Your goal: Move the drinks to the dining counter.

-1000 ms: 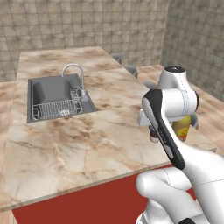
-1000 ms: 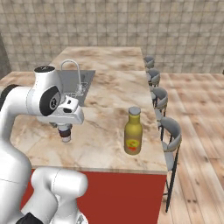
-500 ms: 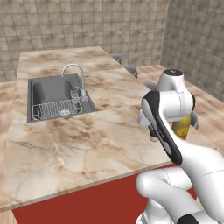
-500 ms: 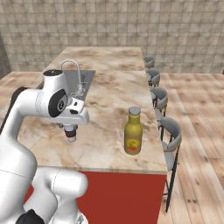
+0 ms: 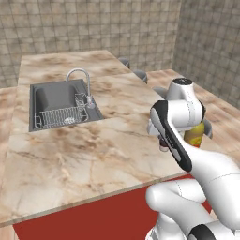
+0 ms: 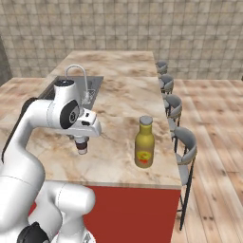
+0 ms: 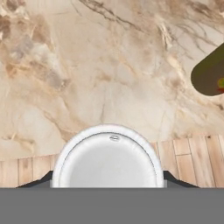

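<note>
One small white round-topped container with a dark band (image 7: 108,161) sits clamped in the dark two-finger claw (image 6: 82,148), upright above the long beige-brown marble dining counter (image 6: 118,156), near its red-panelled front edge, the tall olive-yellow bottle (image 6: 144,144) standing well apart toward the stool-side edge.

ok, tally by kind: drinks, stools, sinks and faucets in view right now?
Drinks: 2, the bottle standing on the counter and the small white container held in the gripper
Stools: 4, the nearest
Sinks: 1
Faucets: 1
Total: 8
</note>
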Controlling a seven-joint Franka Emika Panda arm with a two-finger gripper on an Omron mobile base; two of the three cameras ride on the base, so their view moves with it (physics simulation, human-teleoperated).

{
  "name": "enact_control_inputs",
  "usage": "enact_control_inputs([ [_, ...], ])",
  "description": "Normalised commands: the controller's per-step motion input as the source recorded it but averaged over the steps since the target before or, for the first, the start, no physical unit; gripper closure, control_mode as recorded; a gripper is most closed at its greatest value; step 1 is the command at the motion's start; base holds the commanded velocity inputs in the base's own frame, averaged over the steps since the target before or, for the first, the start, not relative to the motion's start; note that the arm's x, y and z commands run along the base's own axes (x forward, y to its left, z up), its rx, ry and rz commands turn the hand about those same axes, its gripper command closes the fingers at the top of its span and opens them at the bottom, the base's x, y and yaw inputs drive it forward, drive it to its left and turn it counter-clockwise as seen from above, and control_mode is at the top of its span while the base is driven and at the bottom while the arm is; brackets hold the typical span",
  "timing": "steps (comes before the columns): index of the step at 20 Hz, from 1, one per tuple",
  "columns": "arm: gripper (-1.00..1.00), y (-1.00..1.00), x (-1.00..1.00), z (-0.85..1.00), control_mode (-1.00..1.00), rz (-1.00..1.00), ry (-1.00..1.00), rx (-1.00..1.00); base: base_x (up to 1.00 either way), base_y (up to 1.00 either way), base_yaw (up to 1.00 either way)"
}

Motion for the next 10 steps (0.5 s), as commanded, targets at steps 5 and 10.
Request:
enact_control_inputs([
  [5, 1.00, -0.09, 0.16, -0.21, -1.00, 0.00, 0.00, 0.00, 0.00, 0.00, 0.00],
  [10, 1.00, -0.08, 0.15, -0.21, -1.00, 0.00, 0.00, 0.00, 0.00, 0.00, 0.00],
])
